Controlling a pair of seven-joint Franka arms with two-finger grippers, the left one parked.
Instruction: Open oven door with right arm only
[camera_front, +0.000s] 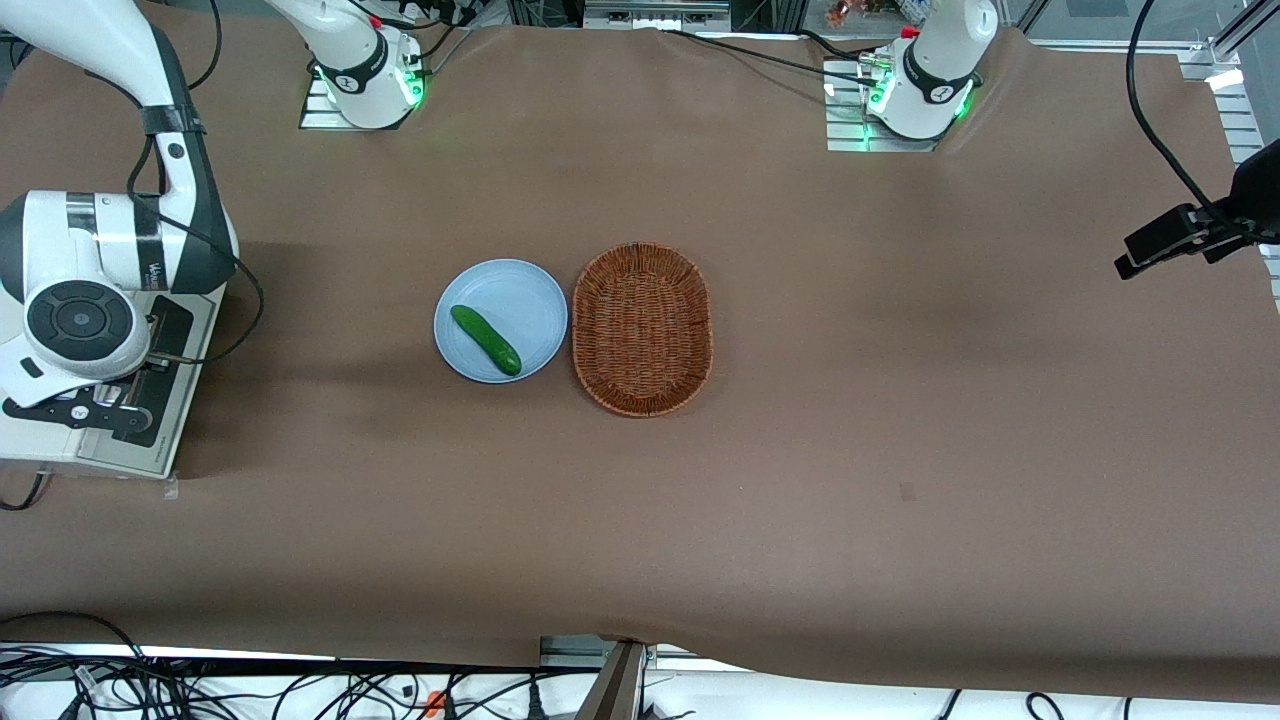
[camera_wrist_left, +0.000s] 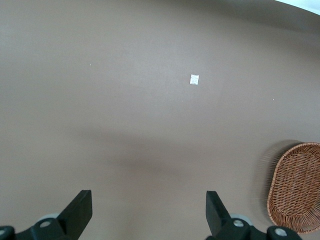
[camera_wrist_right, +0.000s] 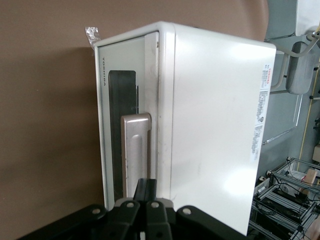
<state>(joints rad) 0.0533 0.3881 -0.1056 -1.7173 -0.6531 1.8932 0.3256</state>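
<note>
The oven door (camera_wrist_right: 127, 135) looks shut; the gripper (camera_wrist_right: 148, 192) sits at its silver handle (camera_wrist_right: 136, 152), fingers closed together.

"toshiba", apparently, on oven door (camera_wrist_right: 103, 70).

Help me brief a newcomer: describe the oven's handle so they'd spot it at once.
Find the white oven at the working arm's end of the table. Its door has a dark window. The handle is the door's only silver bar, with the gripper beside its end.
</note>
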